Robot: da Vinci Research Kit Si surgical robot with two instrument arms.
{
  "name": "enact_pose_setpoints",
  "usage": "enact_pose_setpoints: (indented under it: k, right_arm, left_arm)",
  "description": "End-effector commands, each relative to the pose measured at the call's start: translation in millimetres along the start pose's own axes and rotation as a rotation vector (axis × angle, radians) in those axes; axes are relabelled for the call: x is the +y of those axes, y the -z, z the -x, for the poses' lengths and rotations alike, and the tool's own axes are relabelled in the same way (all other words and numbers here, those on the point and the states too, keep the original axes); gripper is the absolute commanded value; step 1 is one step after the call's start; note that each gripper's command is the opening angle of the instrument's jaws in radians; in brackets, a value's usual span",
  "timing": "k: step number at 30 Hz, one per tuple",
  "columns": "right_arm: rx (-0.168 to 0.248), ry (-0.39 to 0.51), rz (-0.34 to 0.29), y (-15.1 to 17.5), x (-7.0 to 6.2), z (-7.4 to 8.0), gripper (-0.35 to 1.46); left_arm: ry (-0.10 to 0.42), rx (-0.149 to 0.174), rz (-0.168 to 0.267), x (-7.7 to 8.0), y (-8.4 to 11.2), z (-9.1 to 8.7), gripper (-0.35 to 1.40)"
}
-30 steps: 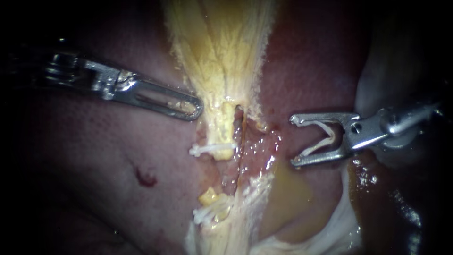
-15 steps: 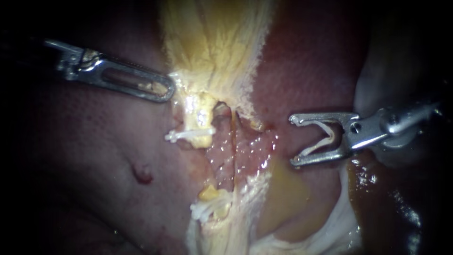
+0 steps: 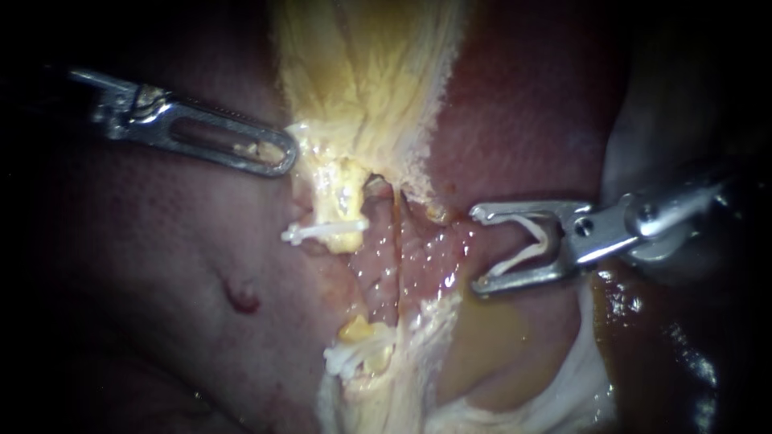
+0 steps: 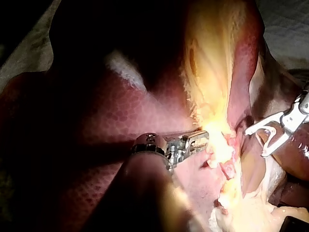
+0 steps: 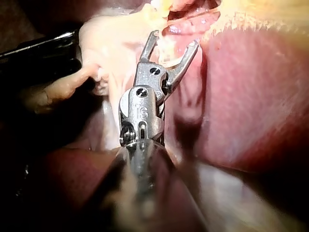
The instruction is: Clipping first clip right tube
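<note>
Right instrument (image 3: 476,249), centre right: jaws spread wide, both touching the open white clip (image 3: 527,245) seated between them; tips near the right tube (image 3: 397,241) at centre, not touching it. Left instrument (image 3: 283,157), upper left: jaws pressed together on the edge of the yellow tissue (image 3: 322,173).

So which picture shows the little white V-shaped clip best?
The endoscope view: the white V-shaped clip lies side-on, both legs plain, in my right instrument. The left wrist view shows it from farther off; the right wrist view barely shows it.
</note>
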Motion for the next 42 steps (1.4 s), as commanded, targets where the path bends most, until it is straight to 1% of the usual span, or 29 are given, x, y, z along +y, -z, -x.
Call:
enact_pose_setpoints:
  k: [1, 5, 10, 14, 17, 19, 21, 24, 28, 31, 36, 40, 42]
  right_arm:
    - [0.000, -0.009, -0.005, -0.5, -0.2, 0.0, 0.50]
    - [0.011, -0.054, -0.029, -2.7, -0.7, 0.0, 0.50]
    - [0.015, -0.103, -0.044, -5.2, -0.7, 0.9, 0.50]
    - [0.011, -0.139, -0.040, -6.6, -0.2, 2.1, 0.50]
    - [0.009, -0.183, -0.039, -7.3, 0.3, 3.2, 0.50]
    - [0.014, -0.203, -0.049, -7.7, 0.6, 3.9, 0.50]
    - [0.033, -0.235, -0.061, -8.1, 0.8, 4.3, 0.49]
    - [0.064, -0.278, -0.078, -8.7, 1.1, 4.4, 0.49]
    - [0.116, -0.330, -0.115, -9.8, 1.3, 4.0, 0.49]
    - [0.139, -0.351, -0.145, -10.5, 1.4, 3.8, 0.49]
    - [0.149, -0.371, -0.160, -11.6, 1.3, 3.9, 0.49]
    - [0.180, -0.399, -0.176, -12.4, 1.0, 3.9, 0.49]
    - [0.182, -0.404, -0.178, -12.7, 0.9, 3.8, 0.49]
  left_arm:
    - [0.000, 0.000, 0.001, 0.0, 0.0, 0.0, -0.35]
    - [0.000, 0.000, 0.001, 0.0, -0.1, 0.0, -0.35]
    - [0.000, 0.000, 0.001, -0.1, 0.0, 0.0, -0.35]
    - [0.000, -0.001, 0.001, -0.1, -0.1, 0.0, -0.35]
    - [0.000, -0.001, 0.002, -0.1, -0.1, 0.0, -0.35]
    - [0.000, -0.001, 0.002, -0.1, -0.1, 0.0, -0.35]
    - [0.000, -0.001, 0.002, -0.1, -0.1, -0.1, -0.35]
    - [0.000, -0.001, 0.002, -0.1, -0.2, -0.1, -0.35]
    - [0.000, -0.001, 0.002, -0.1, -0.2, -0.1, -0.35]
    - [0.000, -0.001, 0.002, -0.1, -0.2, -0.1, -0.35]
    - [0.000, -0.001, 0.003, -0.1, -0.3, -0.1, -0.35]
    - [0.000, -0.002, 0.003, -0.1, -0.3, -0.1, -0.35]
    - [0.000, -0.002, 0.003, -0.1, -0.4, -0.1, -0.35]
